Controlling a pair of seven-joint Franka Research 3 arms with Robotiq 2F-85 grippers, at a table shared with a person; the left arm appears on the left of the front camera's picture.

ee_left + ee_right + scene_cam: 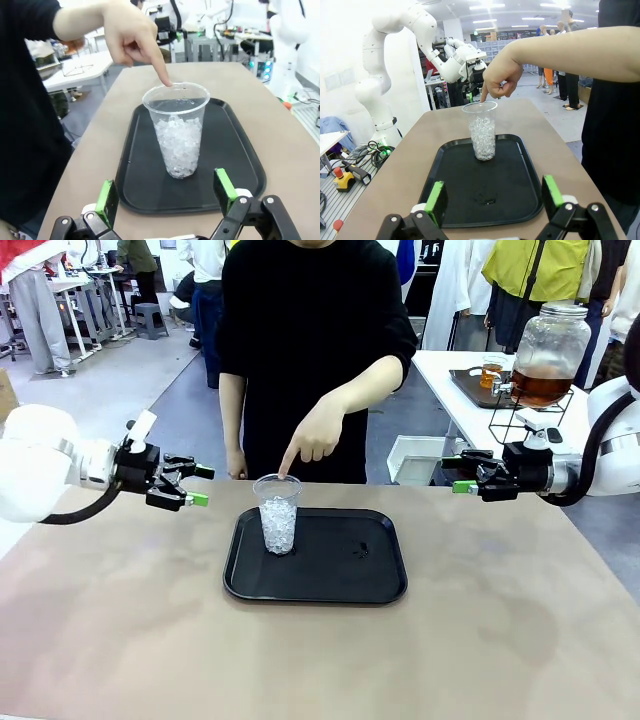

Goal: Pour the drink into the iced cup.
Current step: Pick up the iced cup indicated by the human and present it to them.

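A clear plastic iced cup [278, 512], about three-quarters full of crushed ice, stands upright on the left part of a black tray [340, 585]. A person's index finger [289, 461] touches its far rim. The cup [177, 129] sits straight ahead of my left gripper [167, 195], and the cup [483, 130] is farther off in the right wrist view. The drink [541, 386] is amber liquid low in a round glass dispenser jar [549, 350] on a side table at the far right. My left gripper [197, 485] hovers open left of the tray. My right gripper [458, 474] hovers open to its right.
The jar rests on a black wire stand [522, 420] beside a dark tray holding a small glass [490, 371] of amber liquid. The person in black stands at the table's far edge. The tan tabletop [120, 640] is bare around the tray. My left arm [382, 35] shows beyond the cup.
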